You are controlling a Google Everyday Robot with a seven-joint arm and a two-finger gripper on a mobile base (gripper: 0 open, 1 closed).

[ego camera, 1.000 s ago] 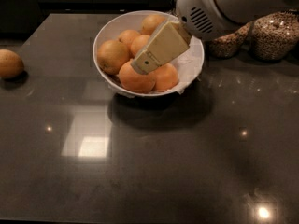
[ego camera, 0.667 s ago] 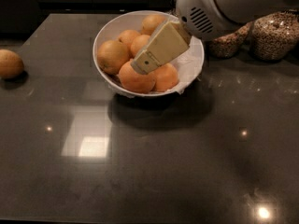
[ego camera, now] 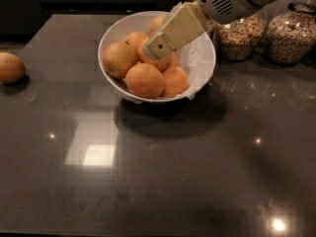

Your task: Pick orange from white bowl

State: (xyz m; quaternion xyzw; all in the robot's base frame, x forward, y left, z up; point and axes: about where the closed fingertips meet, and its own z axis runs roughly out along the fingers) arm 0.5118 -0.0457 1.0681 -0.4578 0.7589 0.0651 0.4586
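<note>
The white bowl (ego camera: 114,33) stands at the back middle of the dark counter, lined with crumpled white paper (ego camera: 197,58). It holds several oranges: one at the front (ego camera: 144,79), one at the left (ego camera: 118,59), one at the front right (ego camera: 175,80), and others behind. My gripper (ego camera: 150,51), a cream-coloured piece on a grey-white arm from the upper right, hangs above the bowl. Its tip lies over a middle orange (ego camera: 160,62), which it partly hides.
A lone orange-brown fruit (ego camera: 10,67) lies on the counter at the far left edge. Two glass jars of grains (ego camera: 239,38) (ego camera: 291,36) stand right of the bowl at the back. The dark counter (ego camera: 158,172) stretches in front of the bowl.
The gripper tip has moved up and slightly back, from over the front oranges to over the middle one. The oranges and the bowl have not visibly shifted.
</note>
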